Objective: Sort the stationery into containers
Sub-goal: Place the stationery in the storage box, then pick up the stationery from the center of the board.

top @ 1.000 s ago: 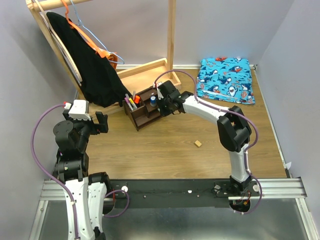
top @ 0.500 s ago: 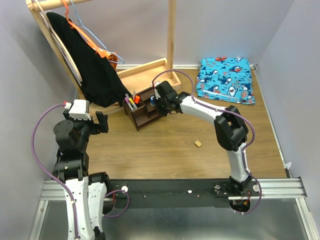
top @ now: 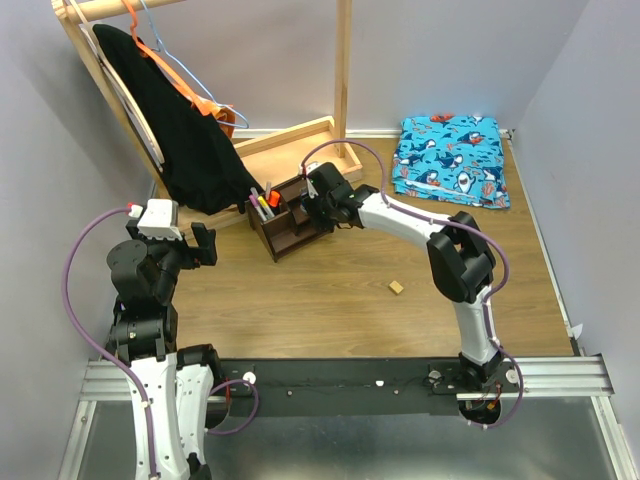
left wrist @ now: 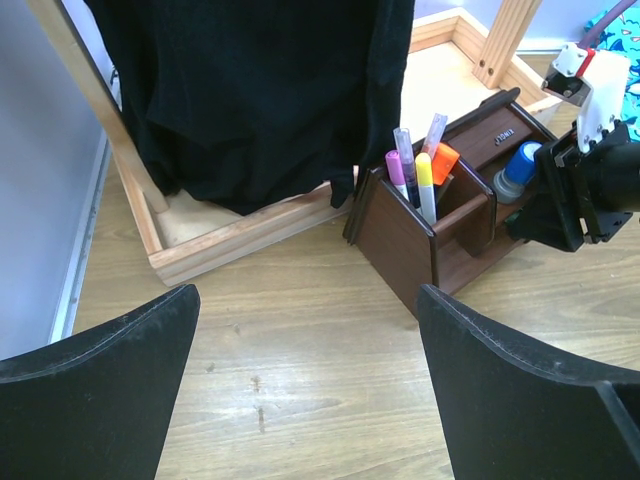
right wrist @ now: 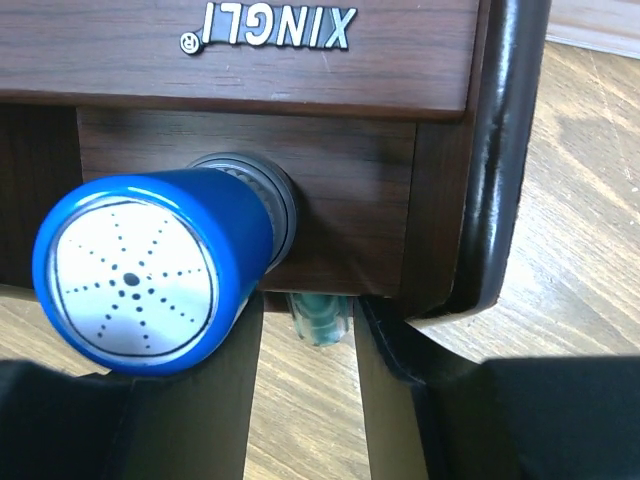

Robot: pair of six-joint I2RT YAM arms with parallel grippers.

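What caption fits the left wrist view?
Pens stand in a wooden desk organiser, a blue-topped tube in another compartment, black garment behind.

From above, your right gripper [top: 312,207] hides the organiser's [top: 283,243] right-hand compartments. On your right wrist view the tube [right wrist: 140,270] shows its cap and part of its body. The mint-green highlighter [right wrist: 318,320] shows just a tip. The eraser cube [top: 397,287] is too small for detail.
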